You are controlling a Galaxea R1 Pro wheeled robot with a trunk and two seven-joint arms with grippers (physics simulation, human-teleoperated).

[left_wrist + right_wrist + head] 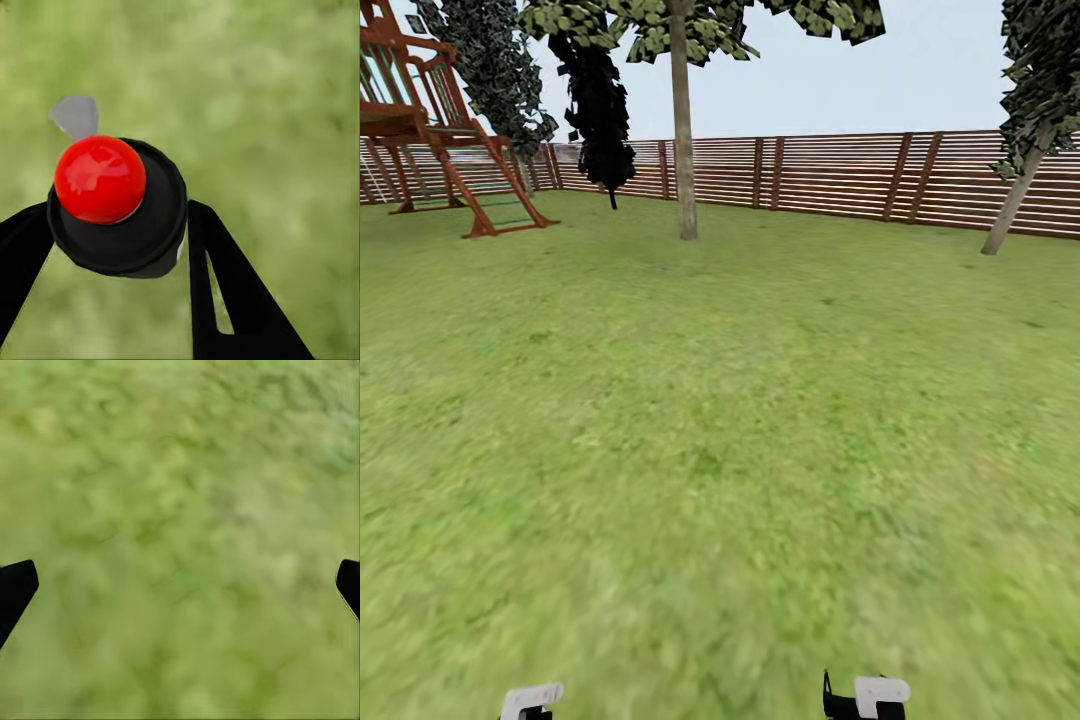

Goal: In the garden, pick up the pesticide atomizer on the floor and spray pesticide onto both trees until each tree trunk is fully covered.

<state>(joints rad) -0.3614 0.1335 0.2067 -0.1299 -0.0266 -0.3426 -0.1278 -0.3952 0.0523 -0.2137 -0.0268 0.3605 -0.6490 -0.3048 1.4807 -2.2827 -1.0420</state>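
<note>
The left gripper (120, 247) was closed around the atomizer (116, 210), its two black fingers (225, 285) pressed to either side of the round black body; seen end-on in the left wrist view, the bottle's long axis ran along the fingers, its red cap (100, 178) facing the camera and a small grey nozzle tip (75, 116) jutting sideways past the cap over the lawn (285, 112). The right gripper (180, 585) was wide open and empty above grass, only its fingertips (15, 589) showing at the edges. In the head view, two trees stood ahead by the wooden fence (840, 175), one pale upright trunk (683, 130) near the middle and a leaning trunk (1015, 200) far right, with a red-brown play frame (440, 130) and a dark cone-shaped tree (600, 110) at left.
</note>
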